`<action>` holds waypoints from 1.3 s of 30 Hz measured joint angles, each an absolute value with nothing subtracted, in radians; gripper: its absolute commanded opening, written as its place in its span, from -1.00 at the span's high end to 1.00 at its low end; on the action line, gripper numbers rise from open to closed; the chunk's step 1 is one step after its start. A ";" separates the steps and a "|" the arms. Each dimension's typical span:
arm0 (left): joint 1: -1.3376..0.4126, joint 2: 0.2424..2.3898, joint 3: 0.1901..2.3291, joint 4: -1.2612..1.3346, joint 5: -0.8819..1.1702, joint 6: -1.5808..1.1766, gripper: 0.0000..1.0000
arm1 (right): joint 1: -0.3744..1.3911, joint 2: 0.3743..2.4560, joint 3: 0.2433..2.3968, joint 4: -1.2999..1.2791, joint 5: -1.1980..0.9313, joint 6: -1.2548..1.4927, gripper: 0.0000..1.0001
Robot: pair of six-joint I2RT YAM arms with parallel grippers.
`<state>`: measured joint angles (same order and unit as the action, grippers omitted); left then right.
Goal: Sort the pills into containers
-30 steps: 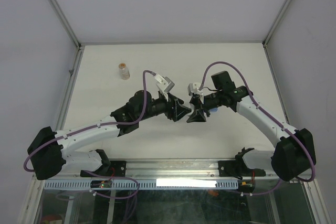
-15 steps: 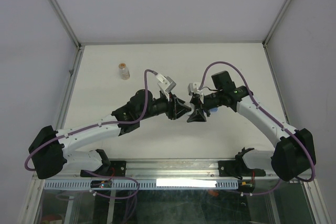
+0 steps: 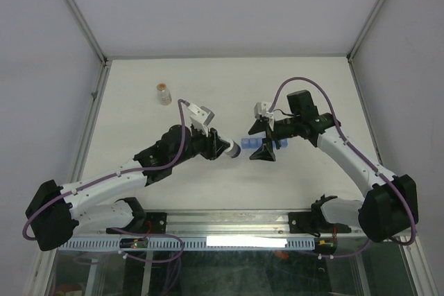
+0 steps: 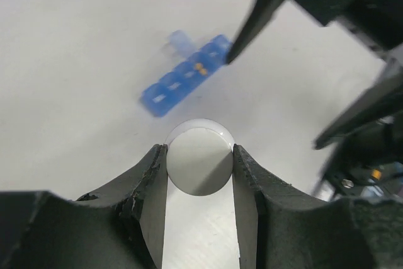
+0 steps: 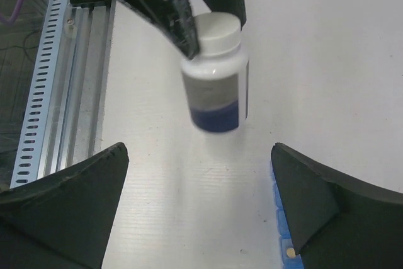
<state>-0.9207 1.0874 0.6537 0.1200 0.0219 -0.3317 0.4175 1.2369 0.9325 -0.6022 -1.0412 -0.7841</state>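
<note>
My left gripper (image 3: pixel 226 149) is shut on a white pill bottle (image 3: pixel 234 149), gripping it at its white cap (image 5: pixel 218 33); the bottle has a dark blue band low on its label. In the left wrist view its round white end (image 4: pixel 200 159) sits pinched between both fingers. The blue containers strip (image 3: pixel 258 144) lies on the table just right of the bottle. Small orange pills (image 4: pixel 199 67) show in one compartment of the strip (image 4: pixel 186 75). My right gripper (image 3: pixel 259 142) stands wide open over the strip, holding nothing. A tan pill (image 5: pixel 290 252) shows in a middle compartment of the strip beside its right finger.
A small clear bottle (image 3: pixel 164 93) with tan-orange contents stands at the far left of the white table (image 3: pixel 229 88). Metal frame rails (image 3: pixel 90 123) border the table's sides, and a slotted rail (image 5: pixel 44 92) runs along its near edge.
The right gripper has opened wide and let go of the bottle. The left arm has drawn back to the left with the bottle in its grip, uncovering the blue strip.
</note>
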 measured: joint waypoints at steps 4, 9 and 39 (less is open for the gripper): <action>-0.854 1.054 0.630 0.011 -0.121 -0.325 1.00 | 0.398 1.231 0.933 -0.576 -1.039 -0.760 -0.99; -0.704 1.055 0.628 -0.095 -0.280 -0.322 1.00 | 0.387 1.231 0.933 -0.546 -1.031 -0.726 -0.99; -0.594 0.998 0.646 0.008 -0.036 -0.292 -0.98 | 0.215 1.244 0.905 -0.344 -1.003 -0.451 -1.00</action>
